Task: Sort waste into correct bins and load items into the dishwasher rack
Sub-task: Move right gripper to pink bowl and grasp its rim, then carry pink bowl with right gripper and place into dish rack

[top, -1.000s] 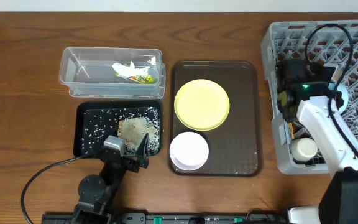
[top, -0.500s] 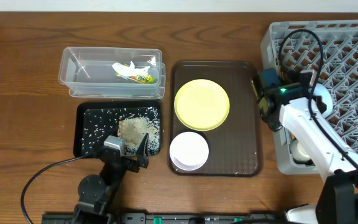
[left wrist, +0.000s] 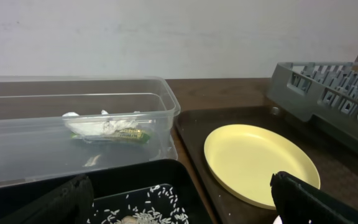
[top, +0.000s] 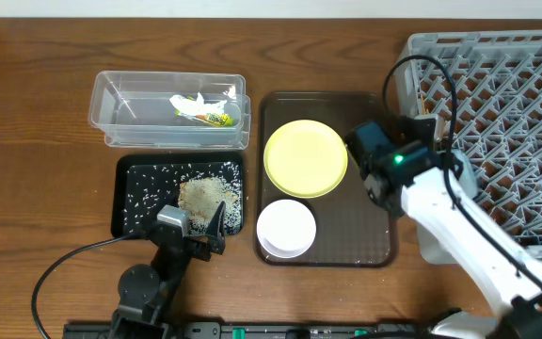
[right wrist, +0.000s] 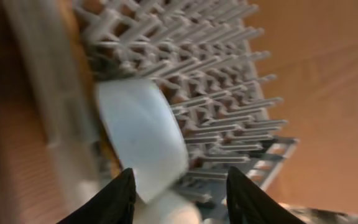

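Right gripper (right wrist: pixel 180 177) hung spread and empty over the dish rack. White bowl (top: pixel 286 229) sat on the brown serving tray. Right wrist view was blurred, with the light-blue bowl (right wrist: pixel 142 140) in the rack (top: pixel 516 94). Left gripper (top: pixel 196 226) was released at the near edge of the black tray (top: pixel 130 179), which held the rice crumbs (top: pixel 205 196). Sauce packet (top: pixel 216 119) and paper scrap (top: pixel 188 102) lay in the clear tub (top: pixel 111 108).

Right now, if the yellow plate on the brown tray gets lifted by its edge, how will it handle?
The yellow plate looks rigid, so it probably won't flex. It lies flat on the brown tray with a low rim, so getting a grip under it may be hard. Its smooth surface could be slippery.
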